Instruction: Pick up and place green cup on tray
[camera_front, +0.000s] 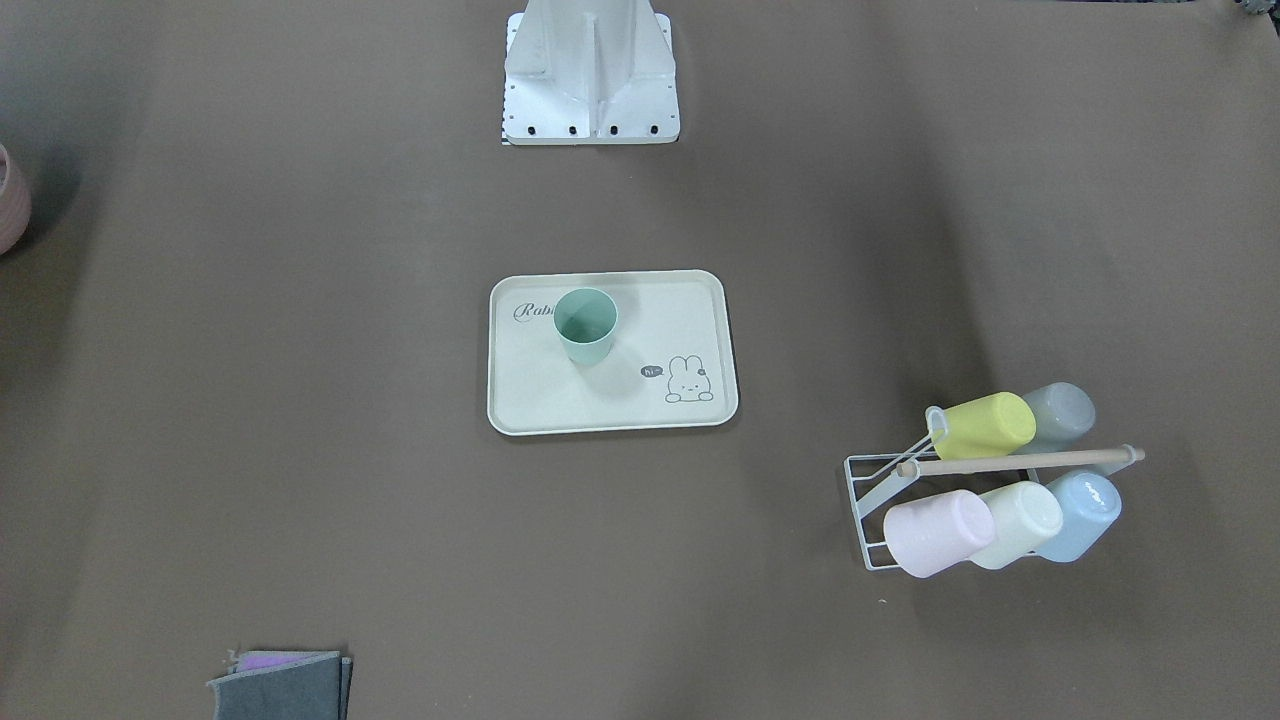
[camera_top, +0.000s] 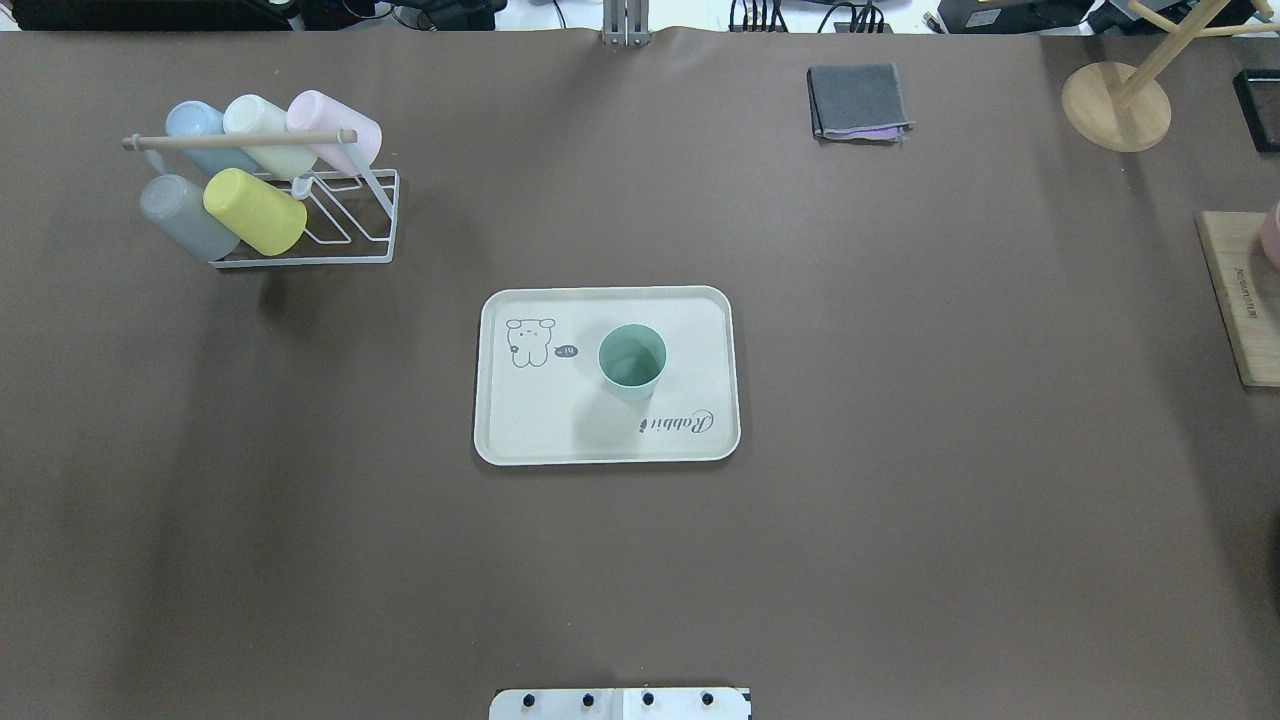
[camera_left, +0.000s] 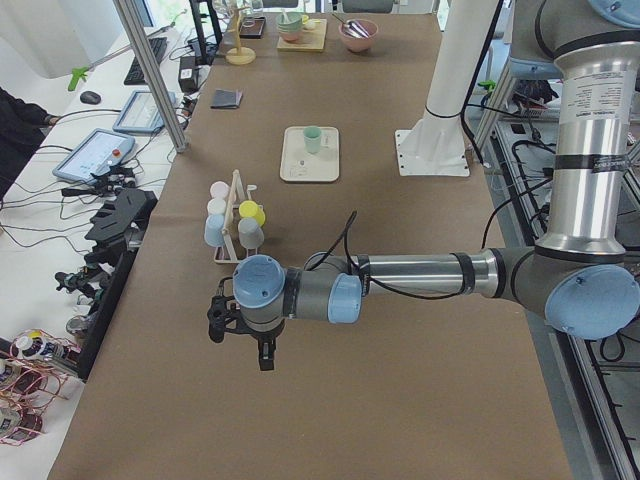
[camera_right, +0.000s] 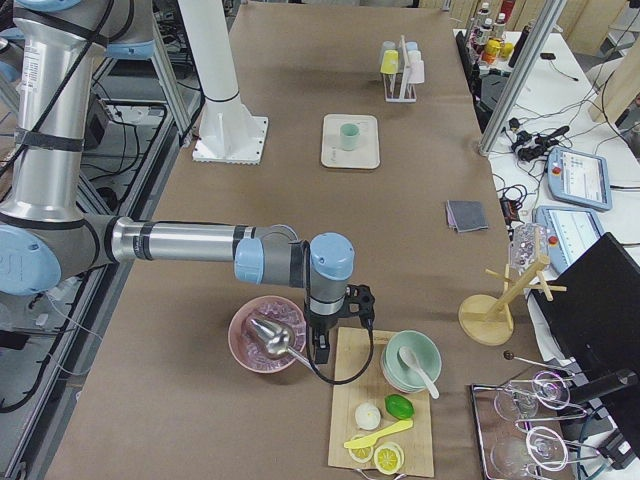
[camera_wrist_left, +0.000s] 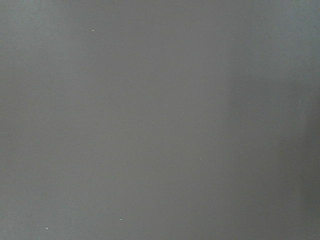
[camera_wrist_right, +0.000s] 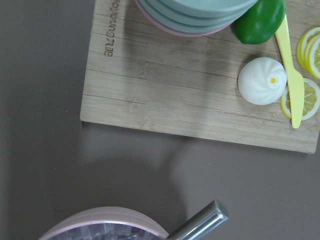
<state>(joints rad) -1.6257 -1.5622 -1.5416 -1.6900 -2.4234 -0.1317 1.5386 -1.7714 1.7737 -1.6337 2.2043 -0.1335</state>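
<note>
Looks done: cup (camera_top: 632, 362) stands upright on tray (camera_top: 540, 430) near its middle, nothing gripping it, both arms well away at table ends; L gripper (camera_left: 240, 340) & R gripper (camera_right: 340, 335) open/closed: can't tell.

There's the cup (camera_top: 632, 362), upright on the tray (camera_top: 520, 430), mid-table, straight ahead of the robot's base (camera_top: 620, 703). The rack (camera_top: 360, 225) sits far-left of the tray, the folded cloth (camera_top: 858, 100) far-right, and the cutting board (camera_top: 1235, 300) at the right end.
</note>
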